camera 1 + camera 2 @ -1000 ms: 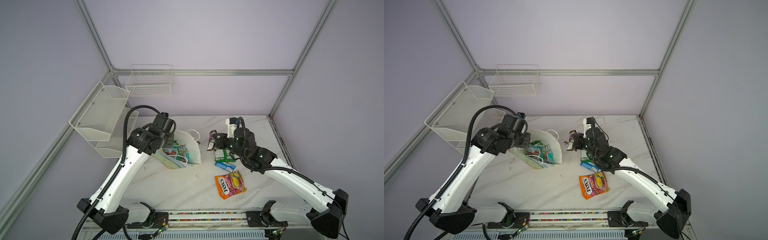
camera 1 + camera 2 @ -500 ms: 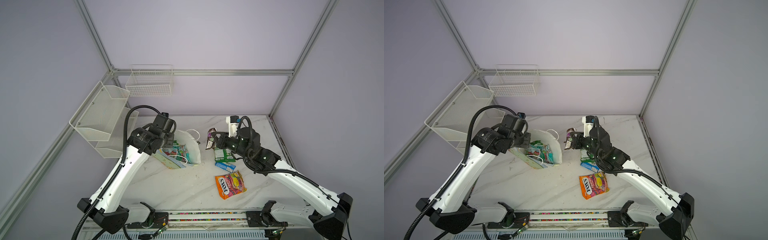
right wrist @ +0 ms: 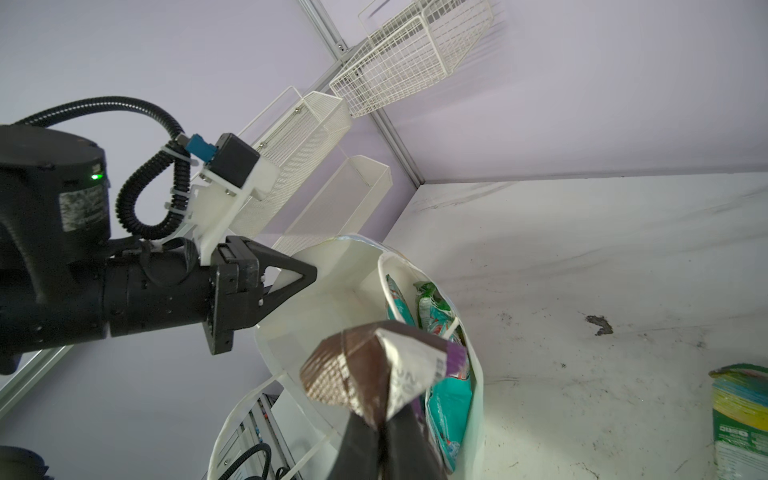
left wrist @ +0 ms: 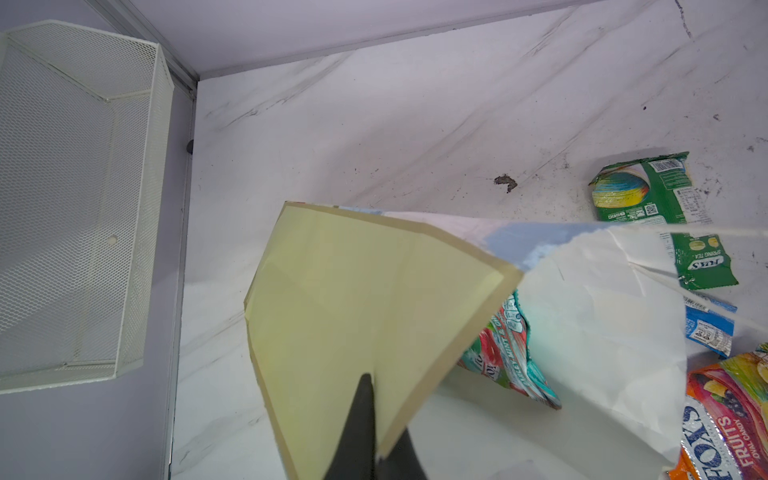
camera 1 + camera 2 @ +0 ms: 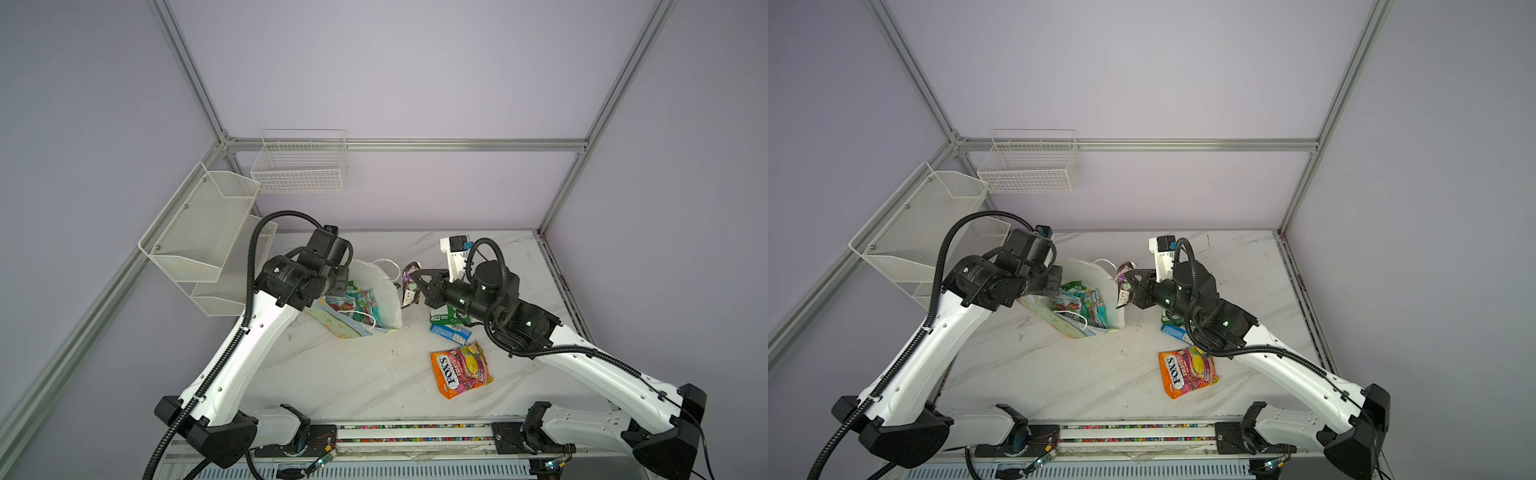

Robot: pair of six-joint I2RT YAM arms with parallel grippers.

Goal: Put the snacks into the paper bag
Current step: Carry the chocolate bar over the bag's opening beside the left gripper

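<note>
At the back left of the white marbled surface [image 5: 353, 374], the white paper gift bag [image 5: 388, 299], with white cord handles and a print of sky and field, stands upright. Its mouth gapes upward and toward the right arm. The left tool [image 4: 378, 440] is clenched on the bag. In the left wrist view its black fingers [image 4: 361, 415] pinch the edge of a pale yellow-green panel, one on each face. Inside the bag lie glossy teal candy packets [image 5: 1081, 305] and a green packet [image 3: 428, 299], with one cord handle looped across them.

The right tool [image 3: 384, 449] grasps the small dark brown wrapper [image 3: 370, 365] by its upper part. In both top views the wrapper [image 5: 409, 286] hangs clear of the surface, roughly upright, just beside the bag's right wall. In the right wrist view it sits in front of the open mouth.

Near the right arm, the orange FOX'S candy packet [image 5: 461, 368] lies flat and face up toward the front, well apart from the bag. The small blue packet [image 5: 449, 332] lies between it and a green snack bag [image 5: 442, 316] that is partly under the right arm. The left wrist view shows that the green bag is labelled spring tea [image 4: 702, 262].

A white wire basket [image 5: 299, 166] hangs on the back wall. White mesh shelves [image 5: 199, 232] are mounted on the left wall.
</note>
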